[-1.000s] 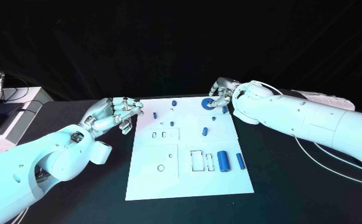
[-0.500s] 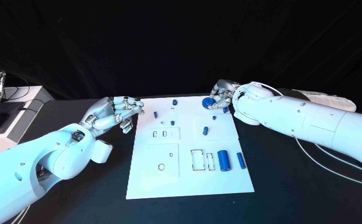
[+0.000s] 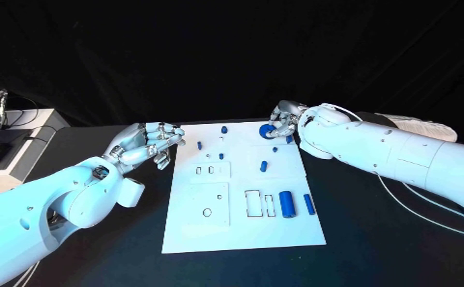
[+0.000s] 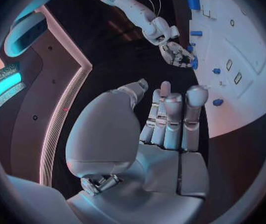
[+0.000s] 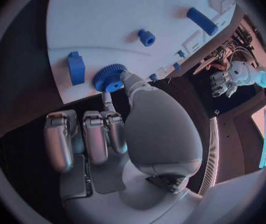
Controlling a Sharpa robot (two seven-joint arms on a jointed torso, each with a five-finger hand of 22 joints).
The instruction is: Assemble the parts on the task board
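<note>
A: Board status? Flat white rectangular task board [image 3: 242, 226] lies mid-table on the black table [image 3: 387, 247]; small blue parts sit along its far and right portions, a blue cylinder [image 3: 286, 202] near its right edge.

B: Hands? Right hand [image 3: 280, 125] pinches a round blue toothed gear [image 5: 110, 77] at the board's far right corner. Left hand [image 3: 150, 143] hovers just beside the board's left edge, fingers apart, holding nothing.
</note>
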